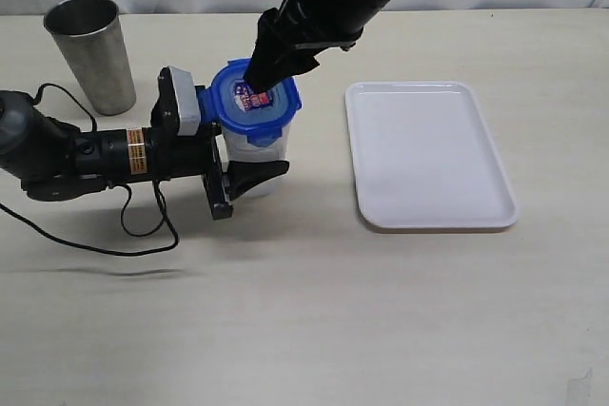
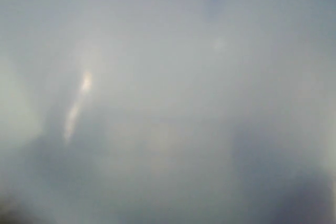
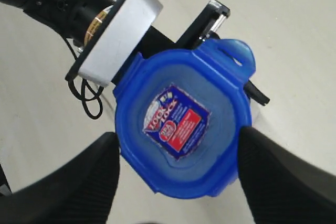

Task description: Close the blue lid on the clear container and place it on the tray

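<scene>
The clear container (image 1: 262, 151) stands upright on the table, left of the tray (image 1: 428, 154). My left gripper (image 1: 245, 140) reaches in from the left and is shut on its body, one finger in front and the other behind. The left wrist view is only a pale blur. The blue lid (image 1: 257, 102) sits on the container's mouth with its sticker up. My right gripper (image 1: 259, 78) is down at the lid, shut on its sides. In the right wrist view the blue lid (image 3: 181, 124) lies between the black fingers (image 3: 100, 177) of the right gripper (image 3: 177, 135), and one flap (image 3: 236, 53) sticks outward.
A grey metal cup (image 1: 92, 49) stands at the back left. The left arm lies low along the table, and its black cable (image 1: 143, 235) loops in front of it. The white tray holds nothing.
</scene>
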Available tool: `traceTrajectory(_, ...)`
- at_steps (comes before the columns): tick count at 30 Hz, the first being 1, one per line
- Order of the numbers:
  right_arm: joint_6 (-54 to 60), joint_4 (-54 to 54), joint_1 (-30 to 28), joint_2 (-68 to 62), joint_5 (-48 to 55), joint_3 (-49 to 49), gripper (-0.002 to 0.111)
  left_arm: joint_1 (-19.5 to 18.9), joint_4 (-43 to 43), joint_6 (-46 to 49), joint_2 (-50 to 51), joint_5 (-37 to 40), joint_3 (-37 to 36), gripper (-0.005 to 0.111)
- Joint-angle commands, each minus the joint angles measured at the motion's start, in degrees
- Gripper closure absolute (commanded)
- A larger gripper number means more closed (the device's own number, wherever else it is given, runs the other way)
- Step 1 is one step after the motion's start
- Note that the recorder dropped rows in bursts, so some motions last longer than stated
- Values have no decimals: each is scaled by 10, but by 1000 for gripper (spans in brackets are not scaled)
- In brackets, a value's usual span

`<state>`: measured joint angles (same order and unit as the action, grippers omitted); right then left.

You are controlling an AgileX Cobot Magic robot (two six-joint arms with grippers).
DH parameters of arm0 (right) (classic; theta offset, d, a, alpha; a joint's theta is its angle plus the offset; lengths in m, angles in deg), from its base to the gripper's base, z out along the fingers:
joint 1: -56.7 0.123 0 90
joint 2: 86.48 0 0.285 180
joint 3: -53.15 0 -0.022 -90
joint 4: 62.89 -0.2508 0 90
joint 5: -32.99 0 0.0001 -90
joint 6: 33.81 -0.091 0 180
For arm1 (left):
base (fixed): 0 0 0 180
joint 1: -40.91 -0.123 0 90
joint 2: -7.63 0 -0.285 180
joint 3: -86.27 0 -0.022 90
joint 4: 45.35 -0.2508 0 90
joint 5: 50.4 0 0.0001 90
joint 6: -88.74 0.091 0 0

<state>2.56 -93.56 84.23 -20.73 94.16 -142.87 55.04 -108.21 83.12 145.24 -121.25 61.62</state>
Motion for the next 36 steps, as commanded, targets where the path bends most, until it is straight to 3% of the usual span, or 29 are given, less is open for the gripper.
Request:
traceTrajectory(1, 52, 1, 13, 17, 2, 0, 47, 5, -9, 88, 0, 9, 2, 107)
traceTrajectory(5, 98, 35, 49, 20, -4, 0, 47, 5, -11, 120, 0, 9, 2, 107)
traceTrajectory(16, 13, 318, 152, 12, -31, 0, 47, 6, -46, 194, 0, 9, 2, 107)
traceTrajectory(20, 45, 307, 153, 11, -40, 2, 48, 6, -51, 194, 0, 9, 2, 107)
traceTrajectory(26, 65, 312, 153, -2, -41, 4, 62, 6, -52, 194, 0, 9, 2, 107)
traceTrajectory(36, 84, 312, 153, -11, -43, 37, 62, 6, -55, 192, 0, 9, 2, 107)
